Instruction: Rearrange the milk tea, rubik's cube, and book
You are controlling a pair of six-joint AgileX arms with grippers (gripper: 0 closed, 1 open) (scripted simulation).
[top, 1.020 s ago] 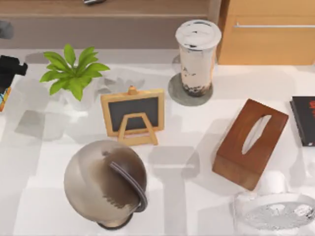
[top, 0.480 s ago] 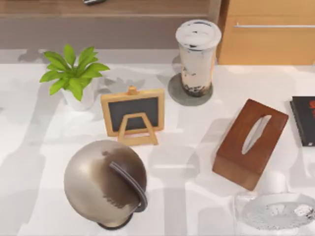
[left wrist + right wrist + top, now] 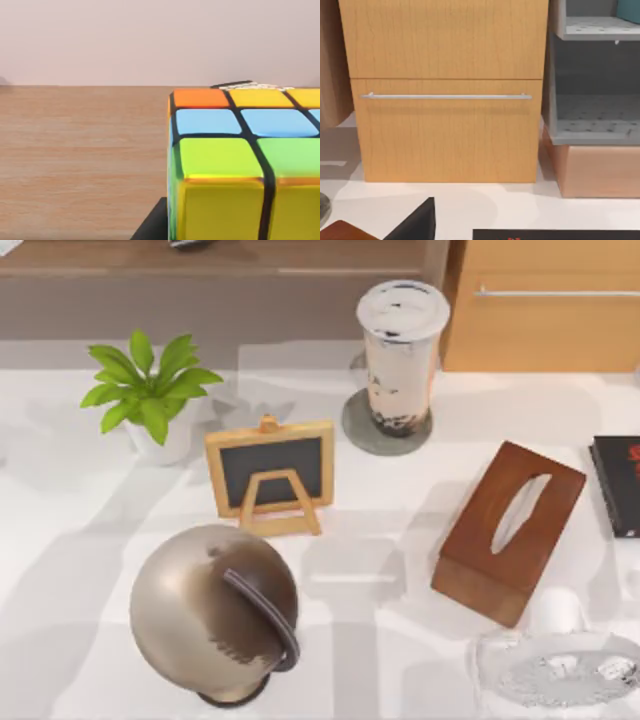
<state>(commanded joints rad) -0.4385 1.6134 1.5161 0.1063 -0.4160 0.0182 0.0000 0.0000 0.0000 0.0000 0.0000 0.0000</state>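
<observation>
While the rubik's cube (image 3: 240, 165) looms close in the left wrist view, above a brown wooden surface (image 3: 80, 160), it appears to be carried by the left arm, though whether the left pincer is clenched on it cannot be told. The cube should be lowered level and let go only once its base is felt to rest, so that it is not tipped. The milk tea (image 3: 402, 355) stands upright on the grey coaster (image 3: 360, 435) at the far side of the worktop (image 3: 400, 500), between the potted plant (image 3: 150, 390) and the wooden drawer cabinet (image 3: 445, 95). The right arm faces that cabinet; its pincer's state cannot be told. A black book (image 3: 618, 485) lies at the worktop's right edge, beside the wooden tissue box (image 3: 510, 530).
</observation>
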